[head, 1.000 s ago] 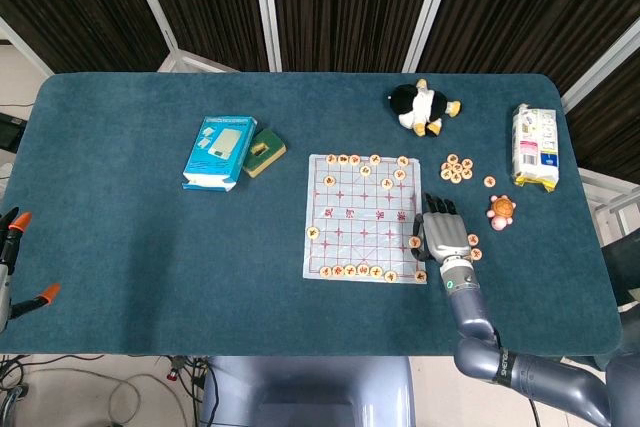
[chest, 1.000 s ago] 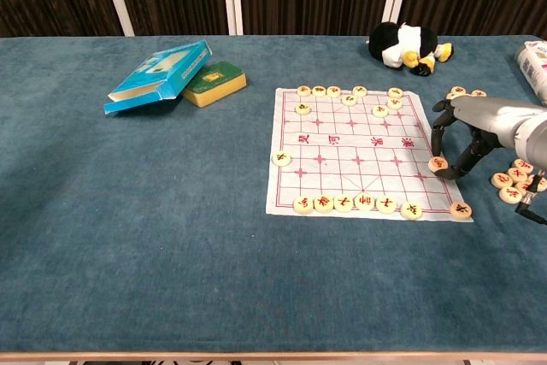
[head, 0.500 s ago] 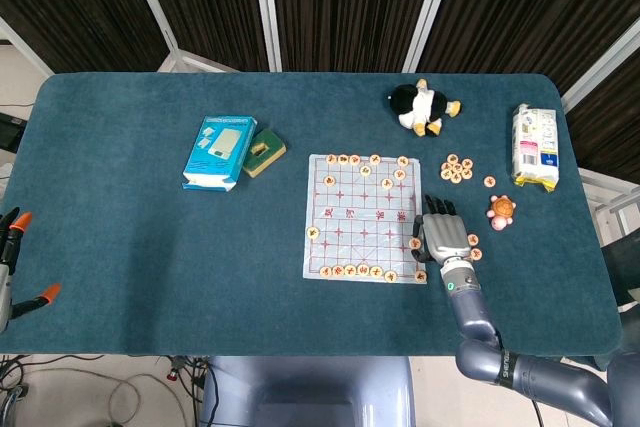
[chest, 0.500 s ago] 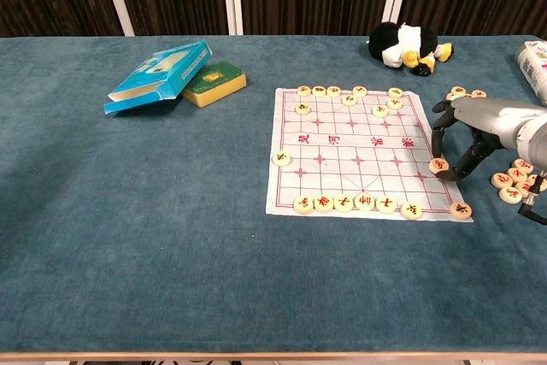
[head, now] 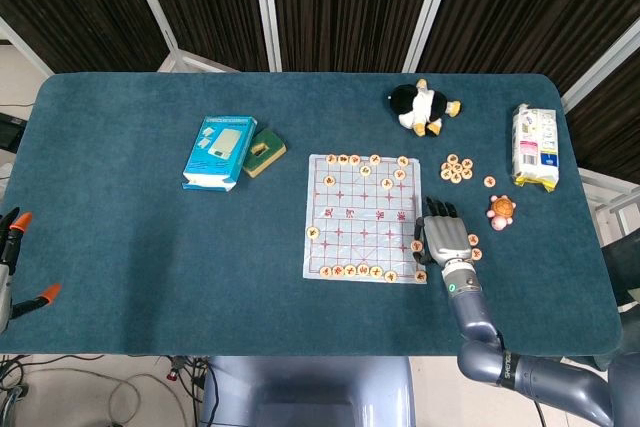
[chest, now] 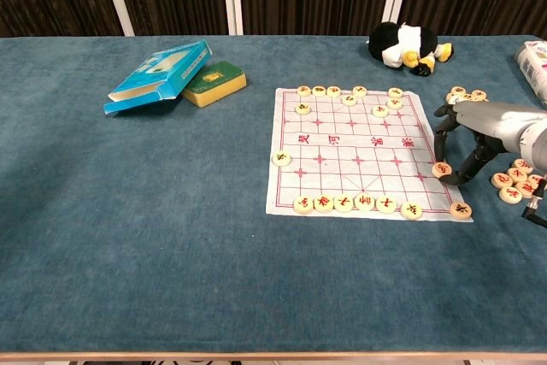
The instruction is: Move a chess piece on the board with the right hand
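Board (head: 362, 217) near the middle of the desk (head: 120, 247). Left of the board, a box (head: 218, 152) with a small pack (head: 265, 151) beside it. Behind the board, a plush toy (head: 421, 108). Right of the board, loose pieces (head: 457, 168), a bag (head: 533, 147), and the right hand (head: 446, 236) at its right edge.

The table (chest: 128, 237) wears a matt teal cloth, slightly napped. On it the board (chest: 355, 147) is a thin pale sheet, faintly glossy. Its pieces (chest: 342, 203) look like smooth pale wood. Beyond the board, the penguin toy (chest: 406, 44) is plush; the right hand (chest: 468, 130) is grey metal with black fingers.
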### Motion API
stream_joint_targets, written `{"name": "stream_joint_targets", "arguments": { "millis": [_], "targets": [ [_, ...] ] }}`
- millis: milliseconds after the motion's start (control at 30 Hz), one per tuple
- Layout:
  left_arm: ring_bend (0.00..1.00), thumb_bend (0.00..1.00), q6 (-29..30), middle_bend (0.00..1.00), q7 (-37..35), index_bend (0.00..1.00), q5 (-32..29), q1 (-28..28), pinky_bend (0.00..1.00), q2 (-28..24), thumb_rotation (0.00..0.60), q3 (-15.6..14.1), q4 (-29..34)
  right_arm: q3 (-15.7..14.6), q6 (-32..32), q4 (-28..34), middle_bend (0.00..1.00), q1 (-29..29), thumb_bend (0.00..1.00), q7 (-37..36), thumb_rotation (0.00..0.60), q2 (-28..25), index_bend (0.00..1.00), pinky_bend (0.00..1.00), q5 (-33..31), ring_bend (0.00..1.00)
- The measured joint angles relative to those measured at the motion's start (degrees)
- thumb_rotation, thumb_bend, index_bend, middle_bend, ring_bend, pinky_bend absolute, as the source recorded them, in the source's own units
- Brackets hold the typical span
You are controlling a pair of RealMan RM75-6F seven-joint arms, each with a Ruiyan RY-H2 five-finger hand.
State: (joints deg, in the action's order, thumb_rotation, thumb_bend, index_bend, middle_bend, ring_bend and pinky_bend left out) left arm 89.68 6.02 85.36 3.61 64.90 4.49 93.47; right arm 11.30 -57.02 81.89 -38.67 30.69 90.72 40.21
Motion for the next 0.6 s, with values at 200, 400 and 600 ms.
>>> {"name": "stream_joint_targets", "arguments": {
  "millis": [200,400,600],
  "targets": [
    [0.00,0.05,-0.07,0.00,0.05,0.01,-0.13,0.02,0.05,0.04,0.600,0.04,-0.01,-0.34,0.20,-0.53,0.00,-0.11,0.35,0.11,0.600,0.14,0.51,0.02,-0.46,0.01],
    [0.00,0.05,-0.02,0.00,0.05,0.01,-0.03,0.02,0.05,0.02,0.600,0.01,0.02,-0.54,0.18,-0.48,0.00,-0.13,0.35,0.00,0.600,0.01,0.49,0.02,-0.45,0.01],
    [0.00,0.05,-0.13,0.00,0.10,0.01,-0.18,0.06,0.05,0.05,0.600,0.05,-0.01,-0.64,0.31,-0.18,0.00,-0.31,0.35,0.04,0.600,-0.12,0.47,0.02,-0.48,0.01]
  ]
}}
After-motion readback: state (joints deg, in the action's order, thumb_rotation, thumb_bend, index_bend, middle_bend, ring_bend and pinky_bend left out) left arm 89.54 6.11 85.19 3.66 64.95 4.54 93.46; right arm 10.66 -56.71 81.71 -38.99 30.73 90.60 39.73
